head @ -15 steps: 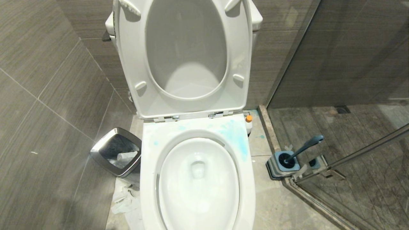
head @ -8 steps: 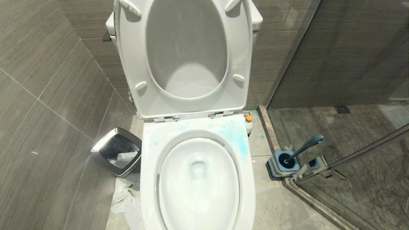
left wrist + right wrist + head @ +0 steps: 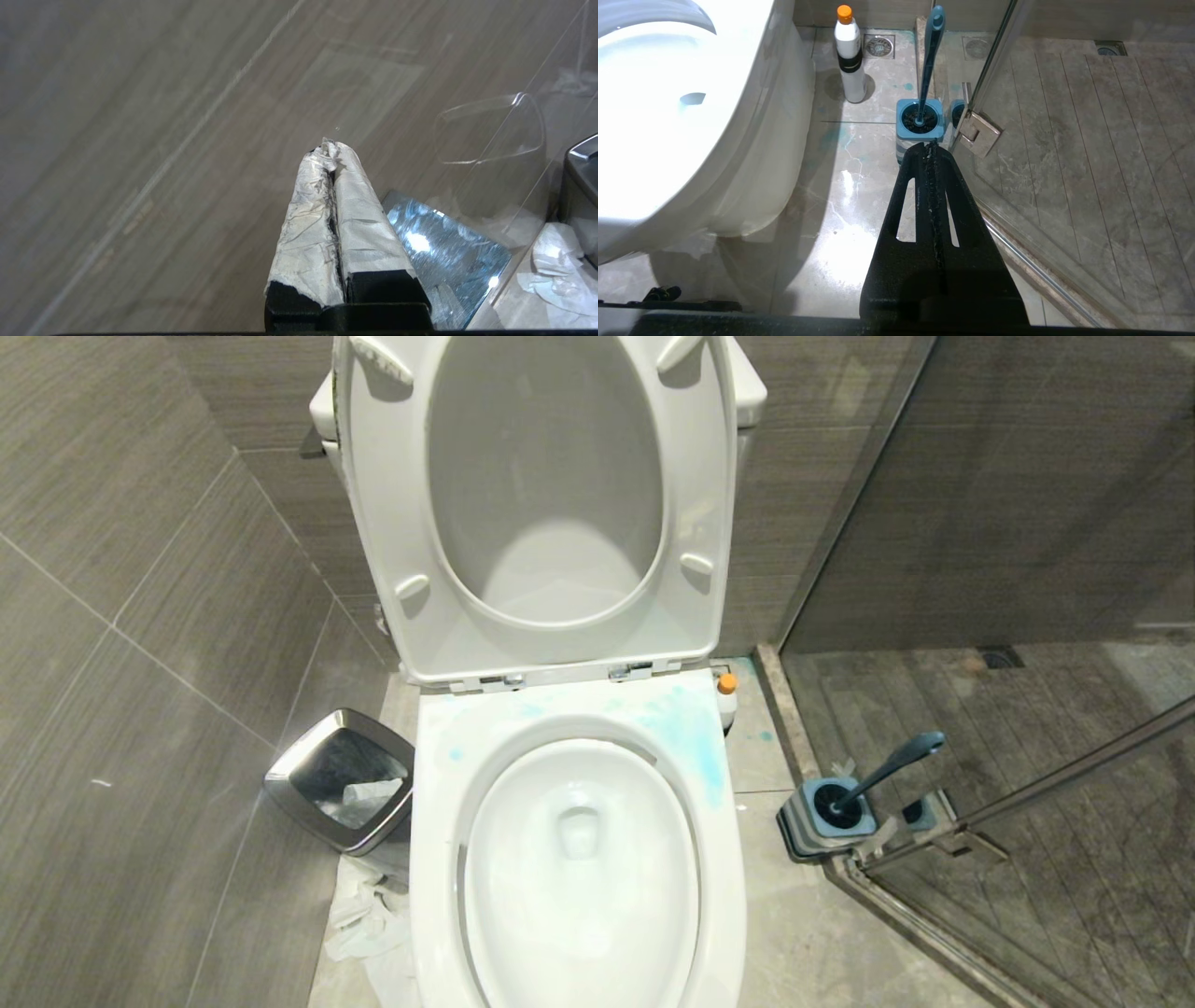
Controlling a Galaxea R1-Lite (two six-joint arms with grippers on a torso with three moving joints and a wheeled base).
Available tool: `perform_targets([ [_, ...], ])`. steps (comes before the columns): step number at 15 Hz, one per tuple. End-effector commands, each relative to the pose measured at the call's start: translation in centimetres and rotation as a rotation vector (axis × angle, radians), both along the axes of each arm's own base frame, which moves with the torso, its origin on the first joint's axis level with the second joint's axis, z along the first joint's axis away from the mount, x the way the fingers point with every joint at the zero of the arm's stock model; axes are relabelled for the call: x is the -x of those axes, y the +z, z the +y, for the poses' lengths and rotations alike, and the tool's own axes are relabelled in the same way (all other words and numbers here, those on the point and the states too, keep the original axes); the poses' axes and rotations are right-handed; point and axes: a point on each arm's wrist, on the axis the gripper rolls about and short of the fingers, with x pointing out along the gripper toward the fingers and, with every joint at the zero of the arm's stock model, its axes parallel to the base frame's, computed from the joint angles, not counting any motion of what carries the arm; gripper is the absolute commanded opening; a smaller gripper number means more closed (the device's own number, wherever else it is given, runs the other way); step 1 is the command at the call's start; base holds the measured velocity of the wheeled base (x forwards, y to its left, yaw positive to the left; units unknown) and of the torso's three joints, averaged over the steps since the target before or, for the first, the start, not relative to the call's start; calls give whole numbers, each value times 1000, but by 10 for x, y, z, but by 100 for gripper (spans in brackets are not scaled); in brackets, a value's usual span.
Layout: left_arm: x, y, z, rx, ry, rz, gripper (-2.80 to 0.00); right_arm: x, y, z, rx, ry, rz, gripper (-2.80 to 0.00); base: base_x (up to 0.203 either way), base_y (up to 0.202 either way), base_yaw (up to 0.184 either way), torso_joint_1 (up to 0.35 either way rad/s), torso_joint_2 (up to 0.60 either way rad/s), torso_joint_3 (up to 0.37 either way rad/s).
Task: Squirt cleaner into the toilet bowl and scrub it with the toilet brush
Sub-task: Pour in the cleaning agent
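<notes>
Since both sets of jaws are pressed together on nothing, neither arm has a tool: the left gripper (image 3: 332,149) faces grey wall tile, the right gripper (image 3: 930,148) hangs over the floor. Just beyond it the toilet brush (image 3: 928,56) stands in its holder (image 3: 920,122), the cleaner (image 3: 850,56) upright beside the toilet bowl (image 3: 579,859), handy for reaching. Blue streaks on the rim suggest cleaner already applied.
</notes>
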Motion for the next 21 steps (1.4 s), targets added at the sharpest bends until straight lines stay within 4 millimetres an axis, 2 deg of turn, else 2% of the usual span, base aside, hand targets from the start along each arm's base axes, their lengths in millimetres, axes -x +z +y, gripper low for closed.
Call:
perform_targets([
  [1, -1, -12, 2, 0, -8, 26, -280, 0, 0, 0, 0, 0, 0, -280, 0, 0, 0, 0, 0, 0],
  [7, -16, -47, 5, -1, 32, 64, -280, 0, 0, 0, 0, 0, 0, -280, 0, 0, 0, 0, 0, 0],
  [11, -23, -86, 7, -54, 82, 49, -280, 0, 0, 0, 1, 0, 0, -280, 0, 0, 0, 0, 0, 0],
  [15, -26, -97, 7, -97, 87, 98, -280, 0, 0, 0, 0, 0, 0, -280, 0, 0, 0, 0, 0, 0],
  [17, -27, -113, 7, -114, 70, 126, -280, 0, 0, 0, 0, 0, 0, -280, 0, 0, 0, 0, 0, 0],
  [18, -32, -120, 7, -125, 44, 141, -280, 0, 0, 0, 0, 0, 0, -280, 0, 0, 0, 0, 0, 0],
  [21, -45, -128, 2, -213, -275, 101, -280, 0, 0, 0, 0, 0, 0, -280, 0, 0, 0, 0, 0, 0],
])
